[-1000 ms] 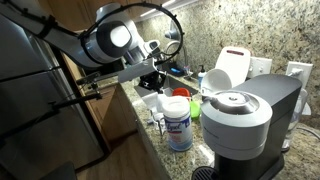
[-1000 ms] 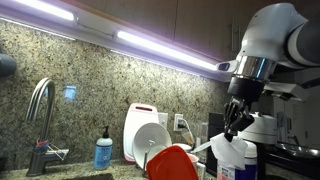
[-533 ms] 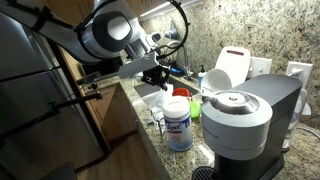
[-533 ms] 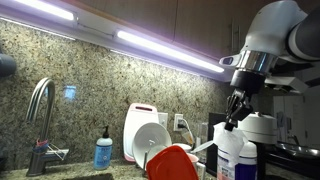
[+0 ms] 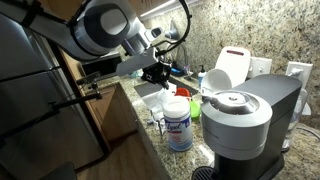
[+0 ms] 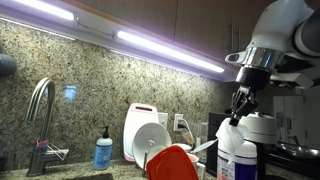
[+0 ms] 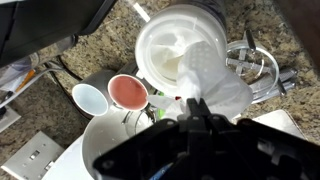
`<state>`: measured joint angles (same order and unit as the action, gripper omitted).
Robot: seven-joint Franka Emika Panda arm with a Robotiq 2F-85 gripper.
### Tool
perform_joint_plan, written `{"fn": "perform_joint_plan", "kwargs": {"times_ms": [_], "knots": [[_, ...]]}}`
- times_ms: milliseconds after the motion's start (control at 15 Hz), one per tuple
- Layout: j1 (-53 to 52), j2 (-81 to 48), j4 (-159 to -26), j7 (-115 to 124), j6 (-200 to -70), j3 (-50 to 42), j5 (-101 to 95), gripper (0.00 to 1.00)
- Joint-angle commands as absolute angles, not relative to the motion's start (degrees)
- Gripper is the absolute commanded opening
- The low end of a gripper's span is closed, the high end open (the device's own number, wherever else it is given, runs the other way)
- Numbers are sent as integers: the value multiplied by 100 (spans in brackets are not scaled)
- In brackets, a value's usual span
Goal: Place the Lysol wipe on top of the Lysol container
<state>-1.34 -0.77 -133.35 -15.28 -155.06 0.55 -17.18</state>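
Observation:
The Lysol container (image 5: 179,123) is a white canister with a blue label, standing on the granite counter beside the coffee machine. It also shows in an exterior view (image 6: 236,156), and its round white top shows in the wrist view (image 7: 172,42). My gripper (image 5: 160,76) (image 6: 240,104) hovers just above the canister. In the wrist view its jaws (image 7: 190,100) are shut on the Lysol wipe (image 7: 213,84), a thin white sheet hanging over the canister's top.
A grey domed coffee machine (image 5: 240,116) stands right next to the canister. A white cutting board with a red handle (image 5: 233,64) (image 6: 140,124), a red bowl (image 6: 172,163), a blue bottle (image 6: 104,151) and a faucet (image 6: 40,108) are nearby. Two cups (image 7: 128,92) sit below.
My gripper has risen a little and shifted above the canister, still holding the wipe. The canister has stayed in place.

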Motion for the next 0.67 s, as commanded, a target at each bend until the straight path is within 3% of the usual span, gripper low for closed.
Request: {"fn": "perform_joint_plan", "kwargs": {"times_ms": [0,600], "knots": [[-120,-73,-13330,-1546,-15492,72,-1702,0],[-194,-557,-12682,-902,-15009,-10,-2450,0]]}}
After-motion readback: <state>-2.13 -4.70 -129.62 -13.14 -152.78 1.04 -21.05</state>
